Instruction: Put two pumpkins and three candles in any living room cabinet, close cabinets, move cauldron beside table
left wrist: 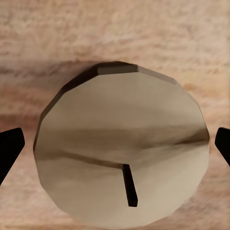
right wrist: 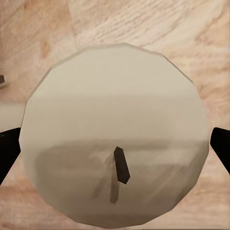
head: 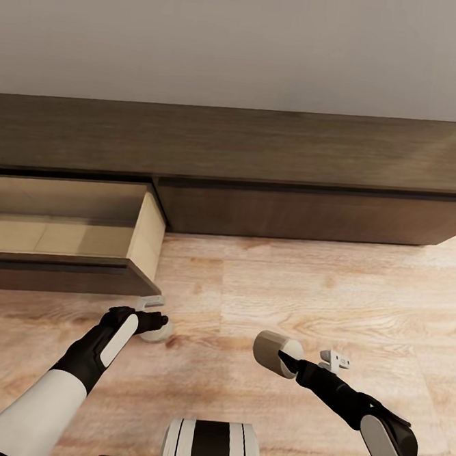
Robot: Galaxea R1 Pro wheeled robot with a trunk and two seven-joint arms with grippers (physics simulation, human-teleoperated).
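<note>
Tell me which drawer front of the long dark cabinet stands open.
The left drawer stands open: pulled out over the floor, its pale beige inside showing, nearest the left end effector. The drawer front to its right sits flush.

Two candles: one held sideways at the right gripper, one on the floor under the left gripper; each has one dark wick. Two grippers, two arms. One long dark cabinet, with one drawer pulled open and one closed front beside it.
</note>
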